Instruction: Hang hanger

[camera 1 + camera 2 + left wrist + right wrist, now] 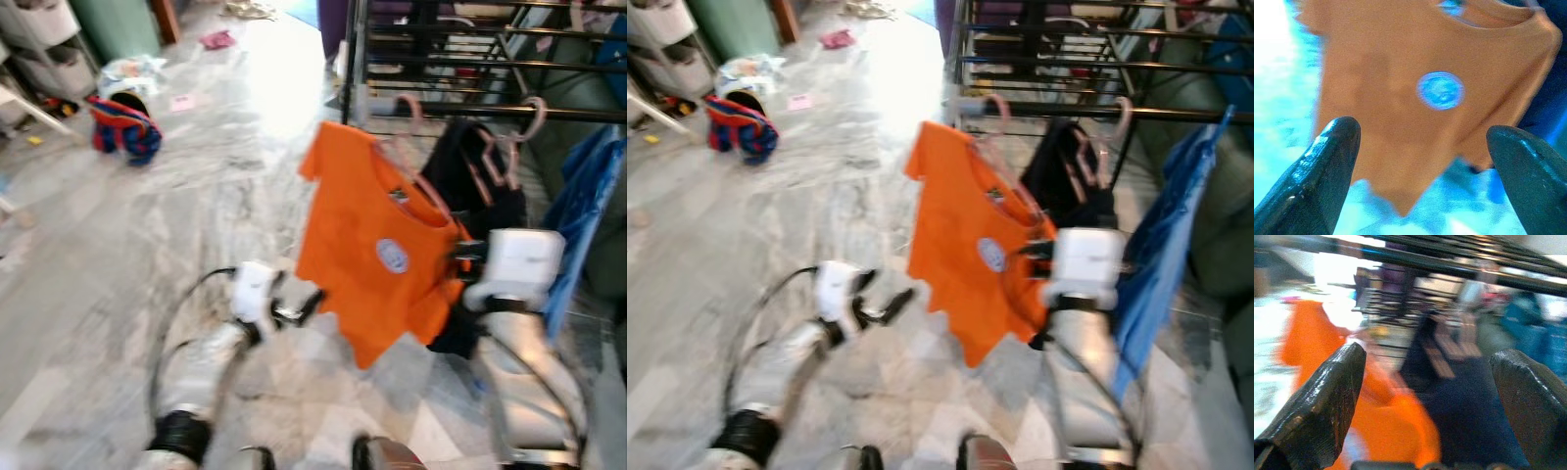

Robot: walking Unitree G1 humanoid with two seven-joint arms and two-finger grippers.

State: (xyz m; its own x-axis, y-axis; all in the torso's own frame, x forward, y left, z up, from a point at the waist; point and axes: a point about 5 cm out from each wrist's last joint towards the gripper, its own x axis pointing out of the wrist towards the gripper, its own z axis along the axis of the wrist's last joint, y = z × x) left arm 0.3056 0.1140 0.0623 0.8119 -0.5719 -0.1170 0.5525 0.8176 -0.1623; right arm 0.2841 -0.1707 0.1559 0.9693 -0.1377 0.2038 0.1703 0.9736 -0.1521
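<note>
Hanging from the black rail (470, 110) of the drying rack was a pink hanger (409, 157) with an orange shirt (377, 245) on it, its hook over the bar. A dark garment (480, 171) hung just beside it on another pink hanger (514, 147), and a blue cloth (588, 206) hung further to the right. The right gripper (468, 257) was close by the orange shirt's shoulder, and its jaws stood wide with nothing between them. The left gripper (299, 311) was lower, near the shirt's bottom edge, and its jaws were wide and empty too. The hanging step looked nearly done. The next move probably called for pulling both arms back gently, without bumping the shirt off the rail.
</note>
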